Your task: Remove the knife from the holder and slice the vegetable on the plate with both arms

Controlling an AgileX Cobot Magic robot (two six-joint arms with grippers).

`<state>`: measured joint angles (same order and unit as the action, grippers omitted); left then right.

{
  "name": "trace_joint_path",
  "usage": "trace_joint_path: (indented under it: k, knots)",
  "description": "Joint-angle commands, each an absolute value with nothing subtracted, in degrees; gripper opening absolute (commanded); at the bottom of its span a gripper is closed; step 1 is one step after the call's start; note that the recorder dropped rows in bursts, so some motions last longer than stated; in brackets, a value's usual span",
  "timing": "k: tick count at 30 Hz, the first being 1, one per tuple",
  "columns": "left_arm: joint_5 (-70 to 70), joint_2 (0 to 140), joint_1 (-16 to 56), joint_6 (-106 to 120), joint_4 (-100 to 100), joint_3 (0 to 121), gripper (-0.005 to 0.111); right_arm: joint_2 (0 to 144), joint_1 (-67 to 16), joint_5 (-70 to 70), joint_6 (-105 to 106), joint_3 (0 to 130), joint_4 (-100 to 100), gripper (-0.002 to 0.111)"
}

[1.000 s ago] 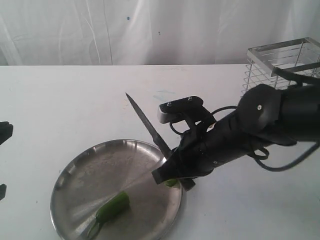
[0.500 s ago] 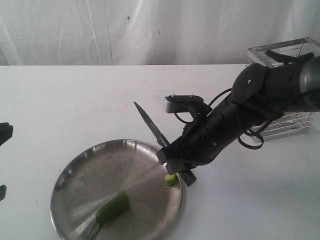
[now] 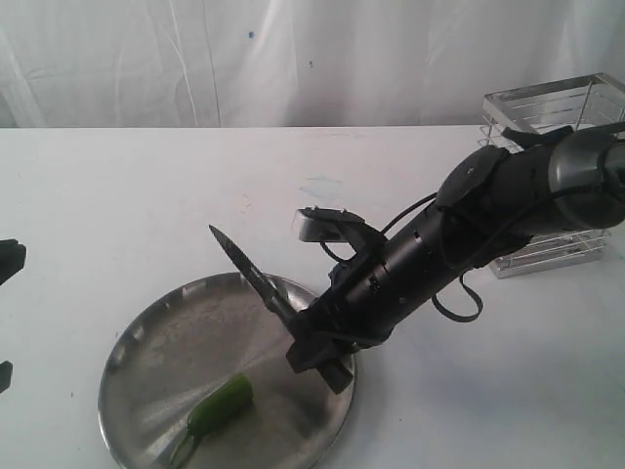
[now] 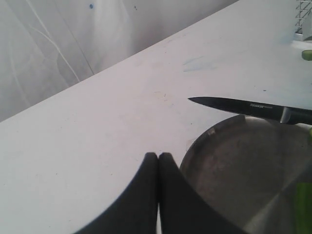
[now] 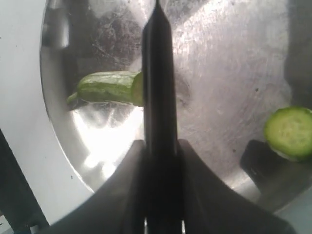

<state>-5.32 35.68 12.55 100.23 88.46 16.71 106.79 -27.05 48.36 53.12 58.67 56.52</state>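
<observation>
My right gripper (image 3: 314, 354) is shut on the black handle of the knife (image 3: 250, 277), whose dark blade slants up and left over the steel plate (image 3: 156, 362). The green chili (image 3: 219, 407) lies on the plate's near part, below and left of the blade. In the right wrist view the knife (image 5: 158, 83) crosses above the chili's cut end (image 5: 109, 87), and a round green slice (image 5: 290, 132) lies apart on the plate (image 5: 219, 63). My left gripper (image 4: 158, 157) is shut and empty beside the plate's rim (image 4: 195, 146); the knife tip (image 4: 229, 104) shows there. The holder (image 3: 557, 127) stands at back right.
A white curtain hangs behind the white table. The chrome holder's wire side (image 3: 566, 249) stands just behind my right arm (image 3: 488, 215). My left arm shows only as dark parts (image 3: 8, 264) at the left edge of the exterior view.
My right arm has swung the knife left and lower over the plate, toward the chili. The cut slice is now hidden behind the gripper in the exterior view. The left gripper has not moved.
</observation>
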Motion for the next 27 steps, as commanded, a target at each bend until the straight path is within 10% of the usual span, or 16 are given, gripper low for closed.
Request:
trace_joint_path:
  k: [1,13,27]
  knots:
    - [-4.5,35.5,12.7,100.1,89.0,16.5,0.0,107.6,-26.9,47.6,54.1,58.8,58.8,0.023]
    - [-4.4,35.5,12.7,100.1,89.0,16.5,0.0,108.4,-26.9,44.7,54.2,60.9,60.1,0.044]
    - [-4.4,35.4,12.7,100.0,89.0,16.6,0.0,105.7,-26.8,40.6,52.1,62.6,58.6,0.0]
